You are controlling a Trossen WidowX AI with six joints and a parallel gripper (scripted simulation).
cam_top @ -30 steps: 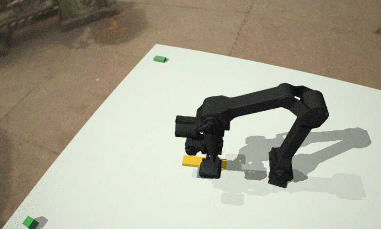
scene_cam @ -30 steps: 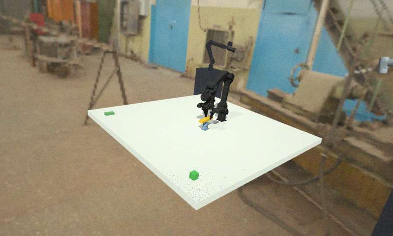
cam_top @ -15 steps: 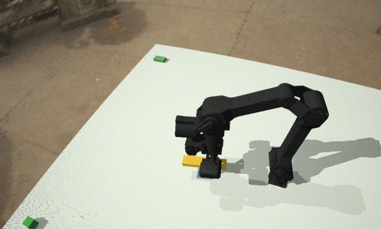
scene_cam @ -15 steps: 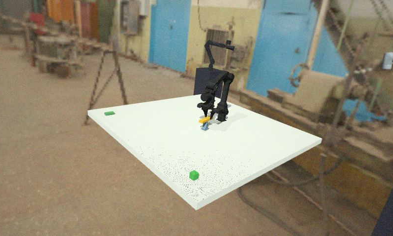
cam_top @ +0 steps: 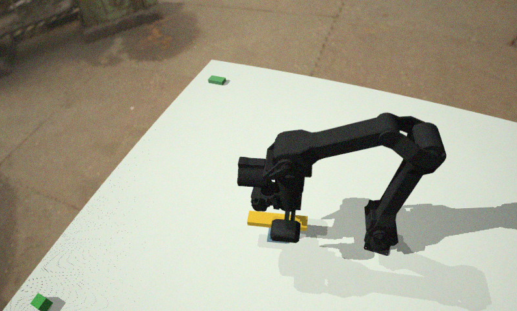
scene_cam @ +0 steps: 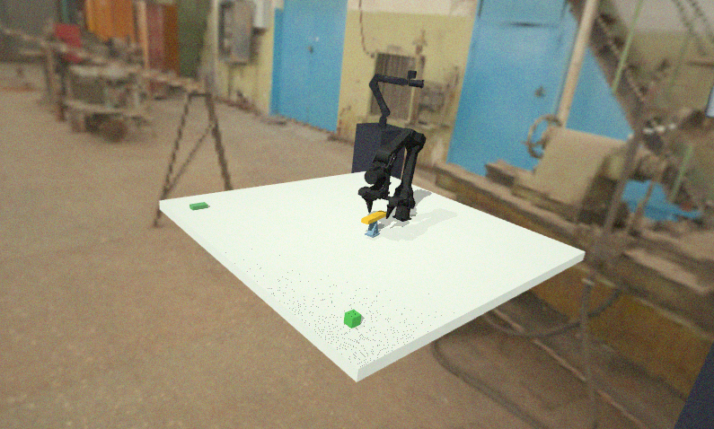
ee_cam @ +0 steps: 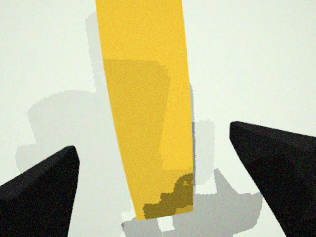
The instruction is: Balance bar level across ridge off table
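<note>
From where I'm standing, the black arm (cam_top: 349, 133) (scene_cam: 412, 160) is rising from its foot, bending sharply at the elbow and reaching across toward the left of the top frame, its wrist dropping so the claw (cam_top: 287, 222) (scene_cam: 379, 210) (ee_cam: 154, 142) is pointing down at the table (cam_top: 198, 154) (scene_cam: 274, 234) (ee_cam: 270, 59). That claw is standing wide, its two black fingers sitting apart on either side of the yellow bar (cam_top: 258, 218) (scene_cam: 373, 217) (ee_cam: 142, 99), with a gap showing on both sides in the wrist view. The bar is lying across the small blue ridge (cam_top: 269, 235) (scene_cam: 372, 230), just below the middle of the top frame and right around the centre of the exterior one. Its ends are sticking out over the table, and it is looking roughly level. One green block (cam_top: 216, 80) (scene_cam: 198, 205) is lying at the upper left of the top frame; another green block (cam_top: 41, 302) (scene_cam: 352, 319) is sitting at the lower left.
</note>
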